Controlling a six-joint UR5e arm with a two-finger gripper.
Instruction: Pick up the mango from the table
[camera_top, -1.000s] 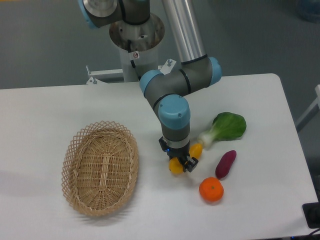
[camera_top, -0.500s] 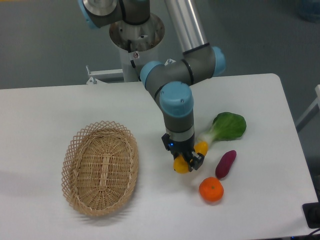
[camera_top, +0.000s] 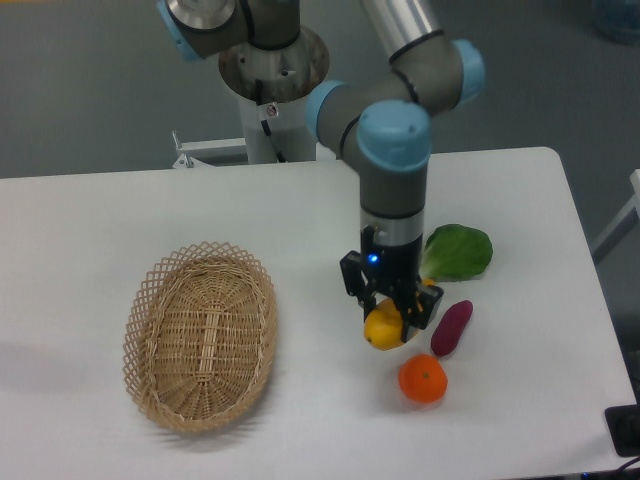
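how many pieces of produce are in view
4: the mango in the tool, the tangerine in front of it, the sweet potato to its right, the leafy green behind, partly hidden by the arm.

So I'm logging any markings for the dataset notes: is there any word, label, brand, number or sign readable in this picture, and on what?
None can be read.
The arm, the end effector, the mango it grips, the basket and the table show no text.
A small blue light glows on the end effector's wrist, but it is no sign or number.
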